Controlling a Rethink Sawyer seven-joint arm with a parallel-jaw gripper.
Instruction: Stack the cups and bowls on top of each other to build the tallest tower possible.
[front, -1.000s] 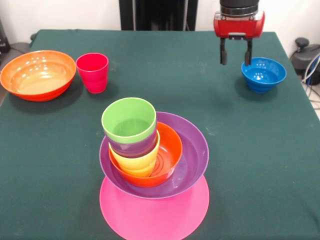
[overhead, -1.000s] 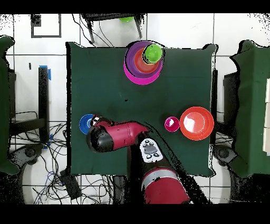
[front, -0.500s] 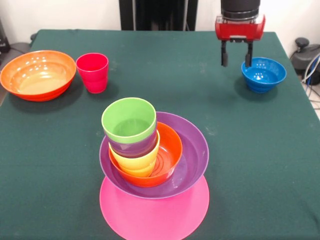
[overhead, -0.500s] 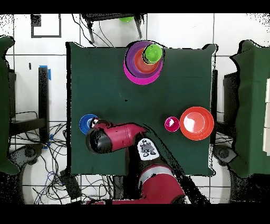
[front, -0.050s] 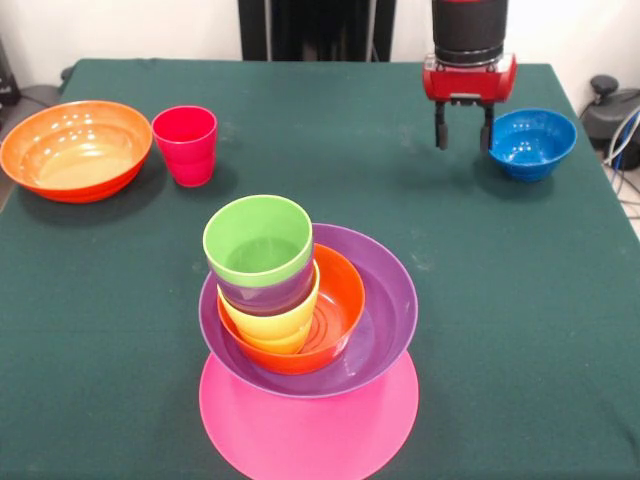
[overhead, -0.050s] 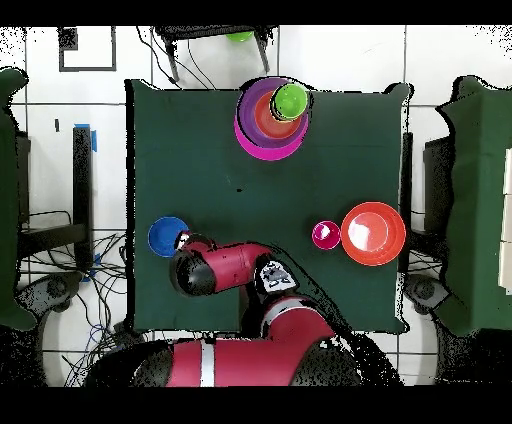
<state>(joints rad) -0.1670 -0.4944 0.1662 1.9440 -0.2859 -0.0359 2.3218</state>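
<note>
The hand (front, -0.050s: 462, 128) hangs with its 2 fingers spread and empty, just beside the small blue bowl (front, -0.050s: 531, 144) at the far part of the green bench (front, -0.050s: 520, 300). The tower (front, -0.050s: 300, 330) stands near the bench's front edge: pink plate at the base, then purple bowl, orange bowl, yellow cup, purple cup and light green cup (front, -0.050s: 259, 242) on top. The red cup (front, -0.050s: 185, 145) stands just beside the large orange bowl (front, -0.050s: 75, 148), well apart from the tower.

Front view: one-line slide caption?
Open gripper beside the small blue bowl; tower stands on the pink plate.
</note>
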